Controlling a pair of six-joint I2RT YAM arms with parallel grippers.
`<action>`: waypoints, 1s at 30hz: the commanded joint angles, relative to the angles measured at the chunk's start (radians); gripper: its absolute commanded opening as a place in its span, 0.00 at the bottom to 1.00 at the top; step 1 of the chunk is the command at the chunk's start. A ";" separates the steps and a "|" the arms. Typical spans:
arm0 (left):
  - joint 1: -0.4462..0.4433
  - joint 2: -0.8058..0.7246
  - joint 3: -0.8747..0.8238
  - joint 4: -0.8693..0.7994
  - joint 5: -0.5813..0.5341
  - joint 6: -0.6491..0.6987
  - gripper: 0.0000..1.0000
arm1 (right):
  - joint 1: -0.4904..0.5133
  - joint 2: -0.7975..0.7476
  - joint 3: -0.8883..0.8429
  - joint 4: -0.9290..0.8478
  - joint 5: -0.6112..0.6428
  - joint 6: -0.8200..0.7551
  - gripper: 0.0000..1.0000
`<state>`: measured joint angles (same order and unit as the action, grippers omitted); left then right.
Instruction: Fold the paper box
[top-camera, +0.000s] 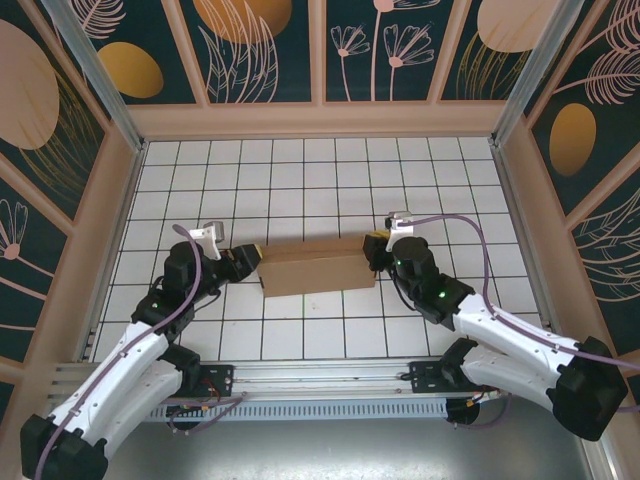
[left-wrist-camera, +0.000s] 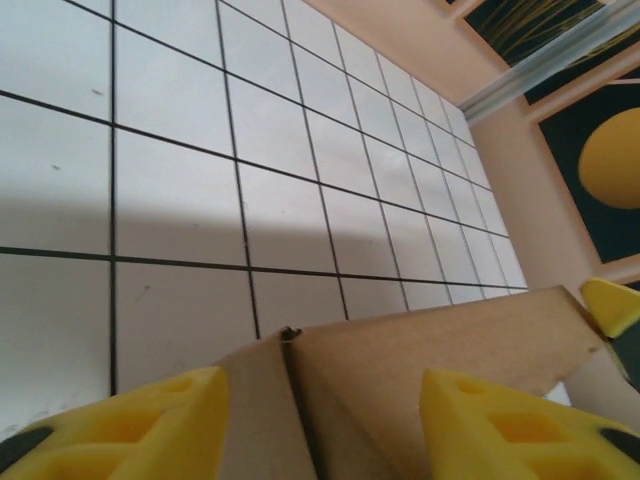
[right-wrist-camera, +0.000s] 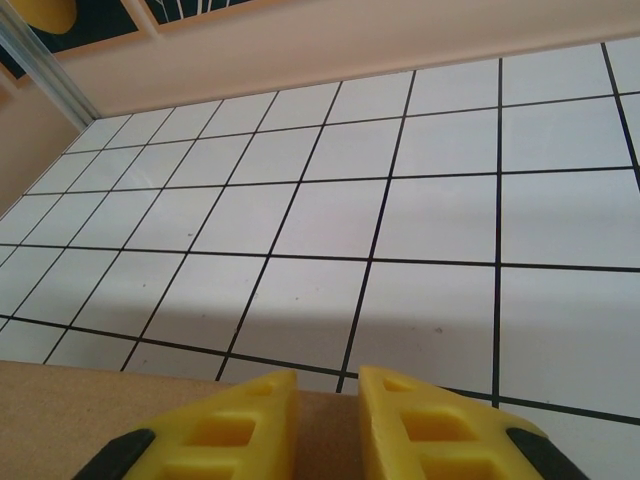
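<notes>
Lying on its long side across the middle of the white tiled table (top-camera: 300, 180), the plain brown cardboard paper box (top-camera: 315, 268) runs left to right, a low folded shape with its near wall facing the arms and a lighter top edge along the far side. The left gripper (top-camera: 248, 258), black-bodied with yellow plastic fingers, sits at the box's left end, and the right gripper (top-camera: 376, 248) sits against the far right corner, so the box lies between the two. In the left wrist view the left gripper (left-wrist-camera: 322, 390) has its yellow fingers (left-wrist-camera: 130, 425) standing well apart, with the paper box (left-wrist-camera: 400, 360) rising between them; a dark crease or slit runs down the cardboard just left of centre, and neither finger is plainly pressing on it. At the far right end of that cardboard a yellow tip of the right gripper (left-wrist-camera: 610, 305) meets the upper corner. In the right wrist view the right gripper (right-wrist-camera: 328, 390) has its two yellow fingers (right-wrist-camera: 250, 425) drawn nearly together, leaving a slim gap where brown cardboard shows; the paper box (right-wrist-camera: 90, 410) spreads to the left beneath them. Whether those fingers are actually pinching the cardboard cannot be told. Beyond the box the table stretches to the peach wall (top-camera: 320, 120) with dark teal leaf-patterned panels (top-camera: 260, 50).
</notes>
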<state>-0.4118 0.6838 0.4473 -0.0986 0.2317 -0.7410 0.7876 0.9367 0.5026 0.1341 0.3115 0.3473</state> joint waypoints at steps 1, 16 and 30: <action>-0.001 0.006 0.016 -0.047 -0.051 0.013 0.56 | 0.008 0.013 -0.044 -0.159 0.008 -0.010 0.24; -0.001 0.036 -0.114 -0.007 0.000 -0.078 0.33 | 0.009 0.048 -0.035 -0.173 -0.014 0.032 0.29; -0.040 0.036 -0.209 -0.037 -0.108 -0.163 0.34 | 0.005 0.065 0.013 -0.251 -0.051 0.088 0.45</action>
<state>-0.4400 0.6682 0.2974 0.0982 0.2024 -0.9043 0.7853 0.9699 0.5308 0.0528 0.3168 0.4244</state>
